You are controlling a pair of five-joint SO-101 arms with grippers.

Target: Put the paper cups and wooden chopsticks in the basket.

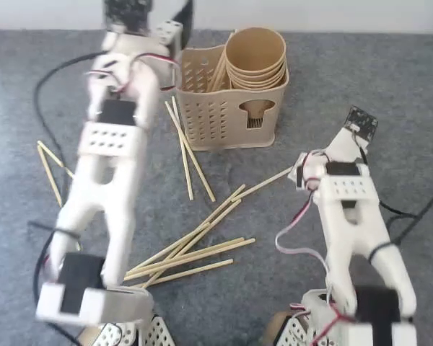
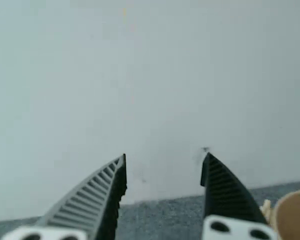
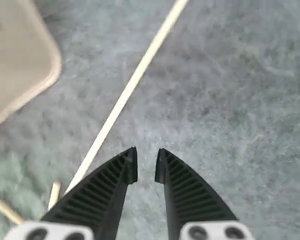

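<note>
A beige slotted basket (image 1: 224,115) stands at the back of the grey carpet. Inside it are a stack of paper cups (image 1: 256,50) and a few wooden chopsticks (image 1: 218,72). Several more chopsticks (image 1: 191,252) lie loose on the carpet in front of it. My left gripper (image 2: 162,165) is open and empty, held high beside the basket's back left corner and facing the wall; a cup rim (image 2: 292,215) shows at its side. My right gripper (image 3: 146,165) hangs slightly open and empty just over the carpet, next to one chopstick (image 3: 125,97) and near the basket's corner (image 3: 20,65).
Two chopsticks (image 1: 187,151) lean along the basket's left front. Another pair (image 1: 50,169) lies at the far left, under the left arm (image 1: 108,180). The right arm (image 1: 346,202) stands at the right, with bare carpet beyond it. Black cables trail at both sides.
</note>
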